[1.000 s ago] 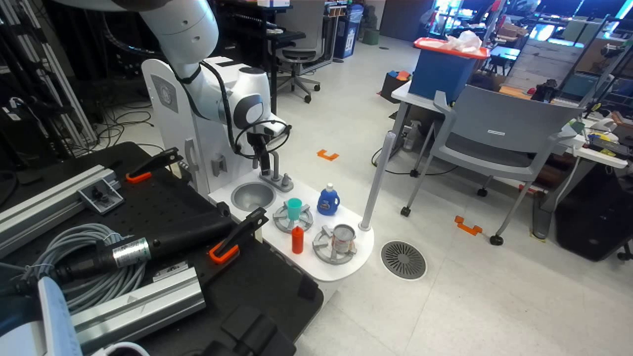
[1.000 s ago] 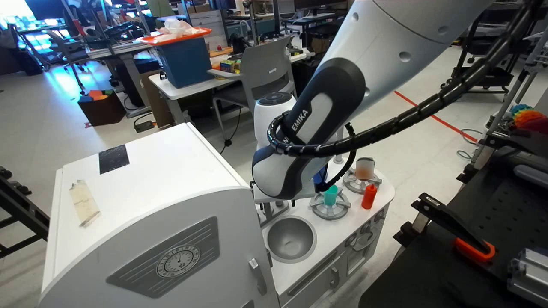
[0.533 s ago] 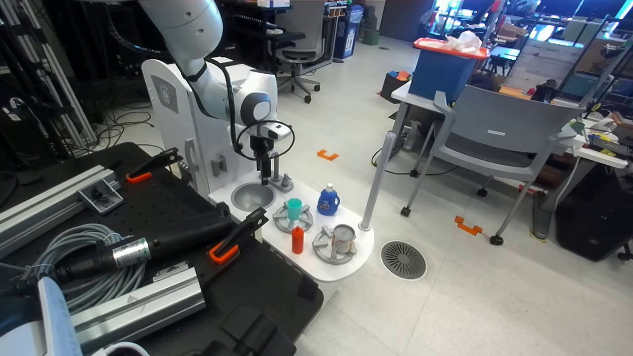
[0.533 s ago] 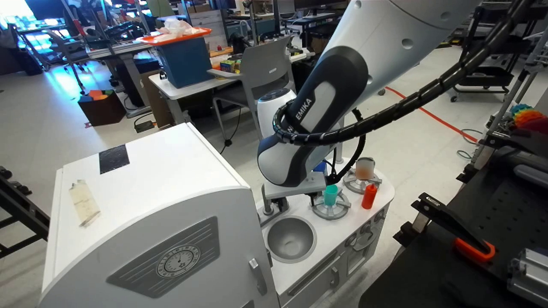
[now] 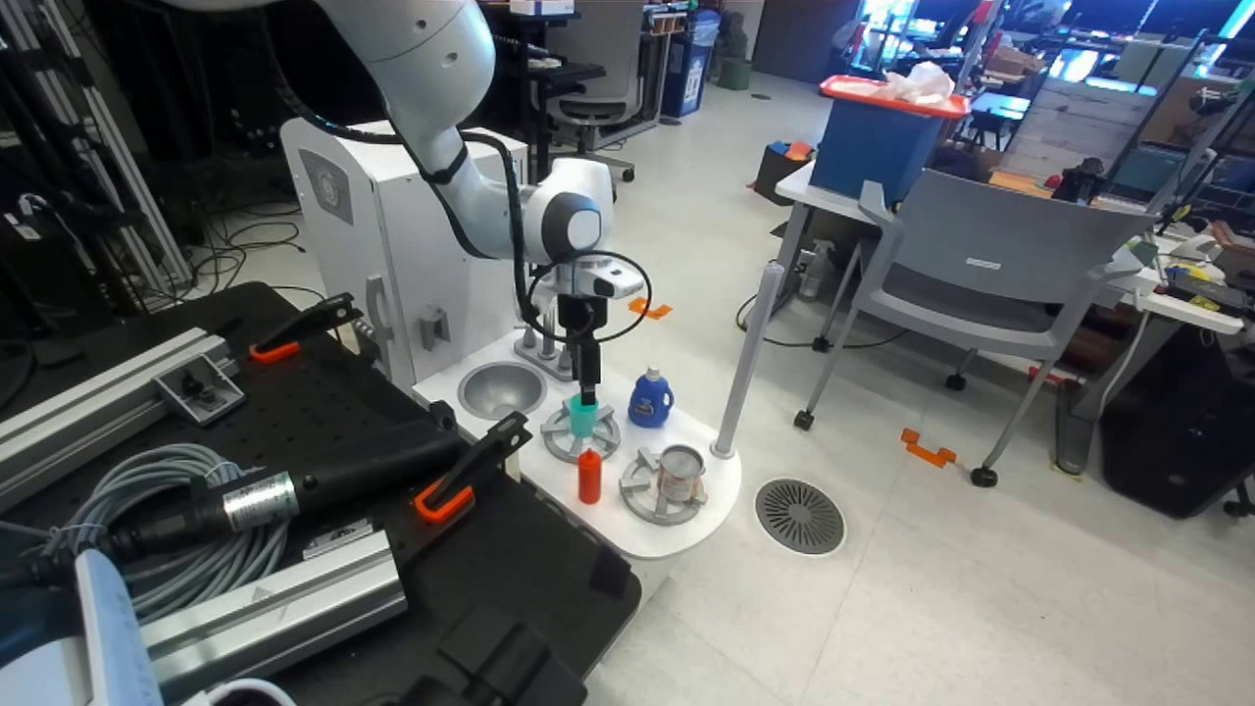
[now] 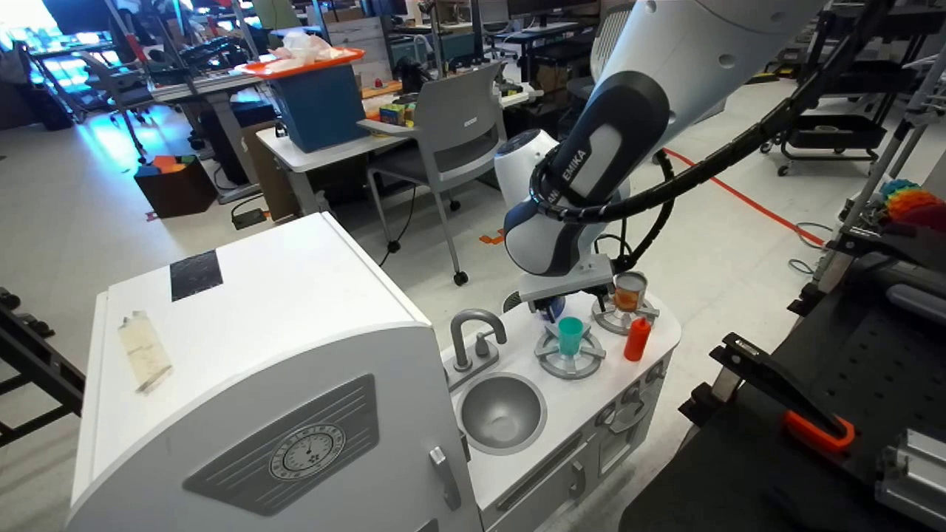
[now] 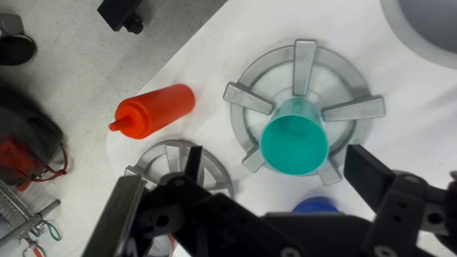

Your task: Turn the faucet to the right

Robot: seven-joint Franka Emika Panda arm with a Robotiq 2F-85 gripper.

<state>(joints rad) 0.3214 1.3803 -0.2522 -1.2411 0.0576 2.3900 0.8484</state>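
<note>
The grey faucet (image 6: 457, 343) rises behind the round sink basin (image 6: 543, 410) on the white toy kitchen. In an exterior view its arched spout points right, along its base towards the stove rings, and not over the basin. In an exterior view the faucet (image 5: 549, 345) is partly covered by the arm's cable. It is out of the wrist view. My gripper (image 7: 273, 147) is open, its fingers wide apart with nothing held. In an exterior view the gripper (image 5: 588, 392) is well away from the faucet, near the teal cup (image 5: 582, 420). Its exact height above the cup is unclear.
The teal cup stands on a grey stove ring (image 7: 238, 125). A red bottle (image 5: 589, 478), a blue jug (image 5: 650, 399) and a metal pot (image 5: 680, 473) stand nearby. A grey post (image 5: 750, 368) rises at the end. A tall white cabinet (image 6: 244, 295) borders the sink.
My gripper has moved from beside the faucet, away from the tall cabinet, to the teal cup. The faucet's spout, hidden earlier in an exterior view, is now uncovered. The other items have not moved.
</note>
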